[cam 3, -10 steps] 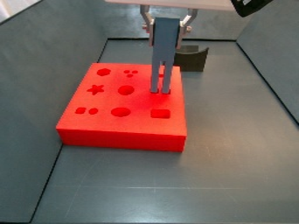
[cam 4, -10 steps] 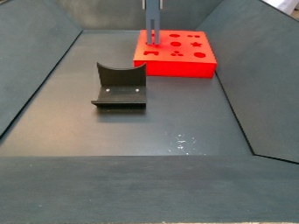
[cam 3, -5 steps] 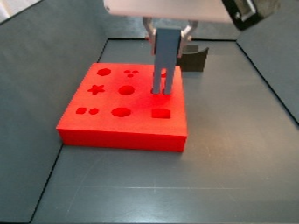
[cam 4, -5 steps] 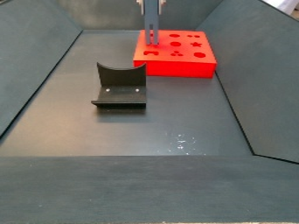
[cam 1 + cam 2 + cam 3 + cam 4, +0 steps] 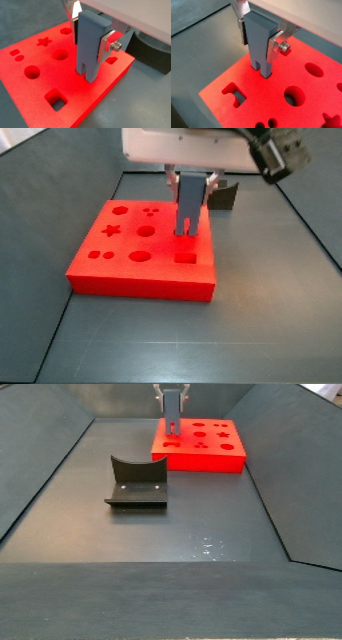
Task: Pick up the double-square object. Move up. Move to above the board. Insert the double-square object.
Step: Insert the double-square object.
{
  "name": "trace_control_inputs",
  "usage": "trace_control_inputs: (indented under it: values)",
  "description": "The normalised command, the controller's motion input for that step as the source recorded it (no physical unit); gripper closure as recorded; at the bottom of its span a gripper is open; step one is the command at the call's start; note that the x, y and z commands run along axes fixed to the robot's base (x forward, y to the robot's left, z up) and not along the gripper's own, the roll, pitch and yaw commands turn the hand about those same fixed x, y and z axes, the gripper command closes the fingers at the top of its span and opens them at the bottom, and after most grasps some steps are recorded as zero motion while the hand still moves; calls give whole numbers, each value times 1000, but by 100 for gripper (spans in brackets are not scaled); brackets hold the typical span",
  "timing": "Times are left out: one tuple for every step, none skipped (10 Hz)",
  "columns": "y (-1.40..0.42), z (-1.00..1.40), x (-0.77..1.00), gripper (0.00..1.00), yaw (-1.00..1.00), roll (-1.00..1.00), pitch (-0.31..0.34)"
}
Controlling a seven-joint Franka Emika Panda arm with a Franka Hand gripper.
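My gripper (image 5: 194,176) is shut on the double-square object (image 5: 190,204), a slim blue-grey piece held upright with its two prongs pointing down. In both wrist views the silver fingers (image 5: 107,46) (image 5: 275,49) clamp its upper part. The prongs meet the top face of the red board (image 5: 120,243), near its right side, and are sunk into it. Any hole under them is hidden. The board also shows in both wrist views (image 5: 75,95) (image 5: 258,97) and in a side view (image 5: 201,462), where the gripper (image 5: 173,396) stands over its left end.
The dark fixture (image 5: 136,482) stands on the grey floor apart from the board, and shows behind it in a side view (image 5: 222,196). Sloping grey walls (image 5: 40,474) enclose the floor. The board has round, star and square holes (image 5: 57,100).
The gripper has moved straight down with the double-square object. Its top is lower and its prong tips have gone down into the board.
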Motion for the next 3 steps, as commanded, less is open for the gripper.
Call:
trace_control_inputs:
  values:
    - [80, -134, 0, 100, 0, -141, -99]
    - [0, -3, 0, 100, 0, -33, 0]
    - [0, 0, 0, 100, 0, -9, 0]
